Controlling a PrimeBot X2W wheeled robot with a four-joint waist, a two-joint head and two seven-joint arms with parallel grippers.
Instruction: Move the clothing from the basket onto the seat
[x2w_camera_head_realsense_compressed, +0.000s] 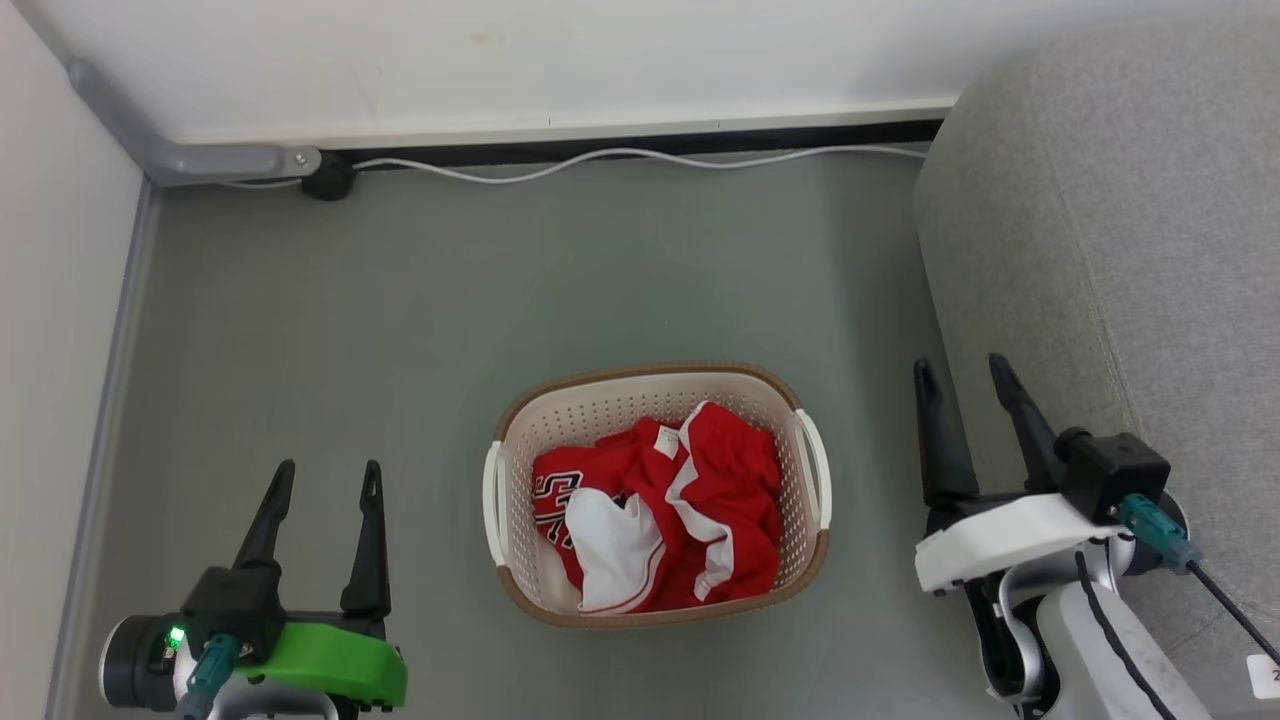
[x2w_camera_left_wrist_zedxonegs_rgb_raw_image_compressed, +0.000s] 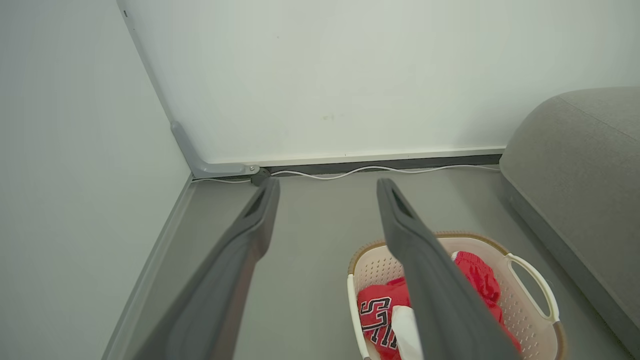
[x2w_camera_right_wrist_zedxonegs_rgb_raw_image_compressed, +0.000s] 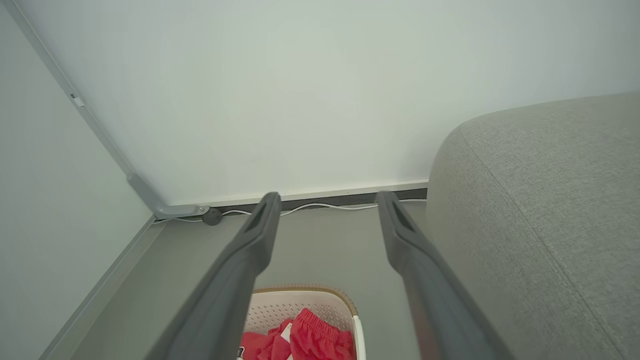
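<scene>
laundry basket (x2w_camera_head_realsense_compressed: 640, 372): 1 | basket handles (x2w_camera_head_realsense_compressed: 815, 465): 2 | heap of red-and-white clothing (x2w_camera_head_realsense_compressed: 700, 480): 1, number of garments in it cannot be told | grey sofa (x2w_camera_head_realsense_compressed: 1100, 250): 1 | grippers: 2, left gripper (x2w_camera_head_realsense_compressed: 330, 467) and right gripper (x2w_camera_head_realsense_compressed: 958, 362) | white cable (x2w_camera_head_realsense_compressed: 600, 155): 1 | grey conduit (x2w_camera_head_realsense_compressed: 230, 160): 1

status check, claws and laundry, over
Left claw open, empty. Right claw open, empty. Clothing in basket, not yet on seat. Nothing in the way.

A plain home-like room corner: grey sofa (x2w_camera_head_realsense_compressed: 1100, 250), laundry basket (x2w_camera_head_realsense_compressed: 640, 371), cable (x2w_camera_head_realsense_compressed: 600, 154) along skirting (x2w_camera_head_realsense_compressed: 560, 128).
</scene>
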